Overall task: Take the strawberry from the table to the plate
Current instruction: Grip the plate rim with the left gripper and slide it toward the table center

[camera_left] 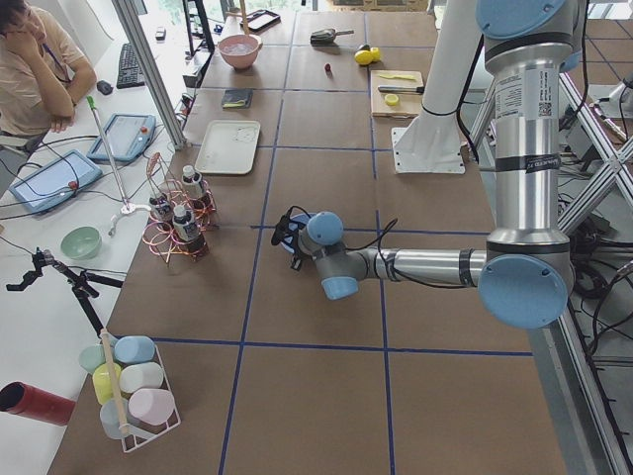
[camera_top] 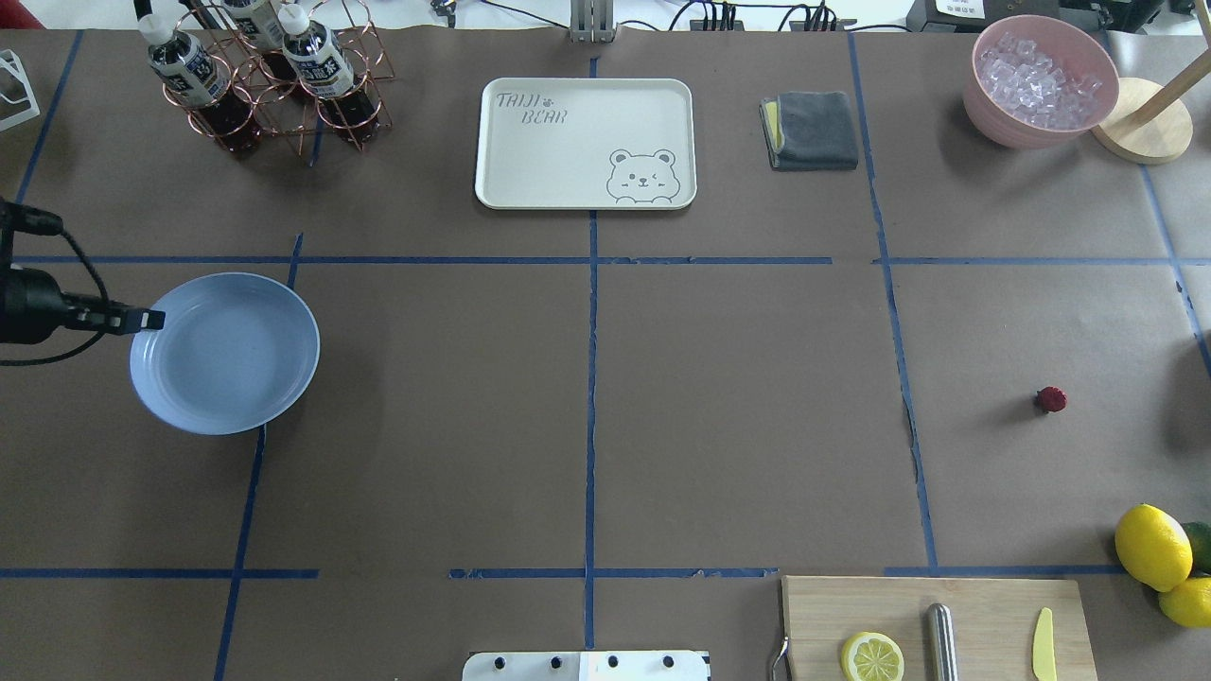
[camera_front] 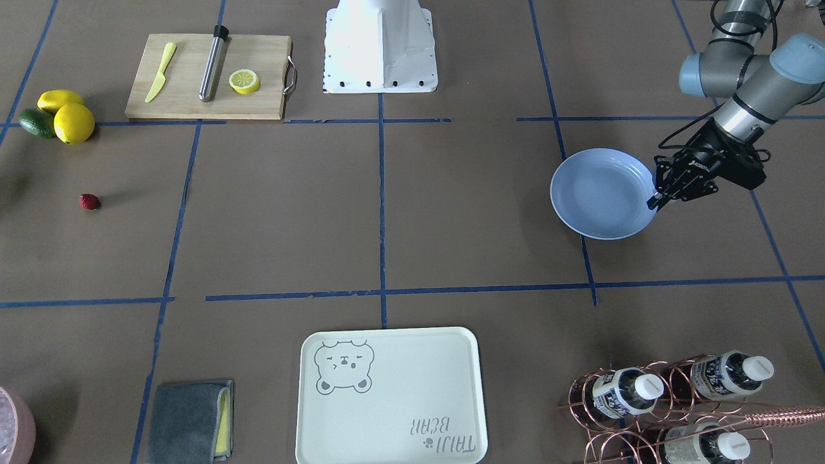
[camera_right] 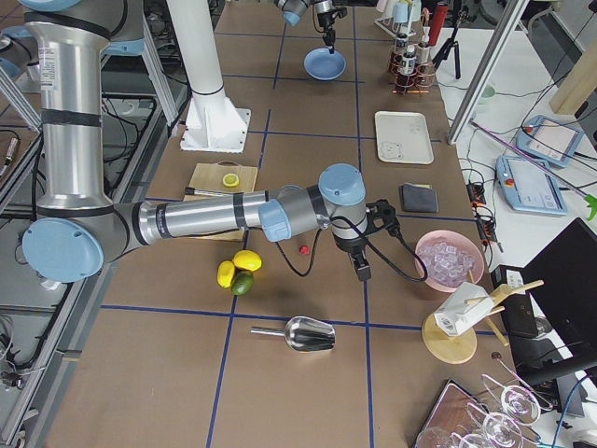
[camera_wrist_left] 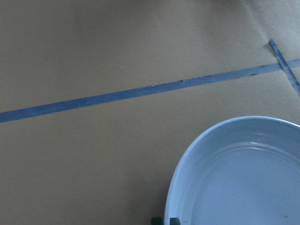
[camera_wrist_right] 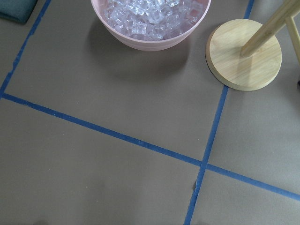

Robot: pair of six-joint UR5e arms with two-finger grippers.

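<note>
We see the brown desk (camera_top: 738, 397) from overhead, the plate (camera_top: 227, 355) held above it at nine o'clock, the strawberry (camera_top: 1051, 399) at three and the bear tray (camera_top: 568, 151) at twelve.

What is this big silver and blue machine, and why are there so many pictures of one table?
It is a robot with two long arms, and each arm ends in a two-finger hand. Six cameras took these pictures at the same moment: one faces the robot, one looks down from behind it, one stands at each end of the table, and one rides on each wrist.

On the table lie a small red strawberry, lemons, a bear tray, a cutting board and a bowl of ice.

The left hand pinches the rim of a blue plate and holds it above the table. The right hand hovers near the strawberry, which lies on the table, not yet picked up.
</note>
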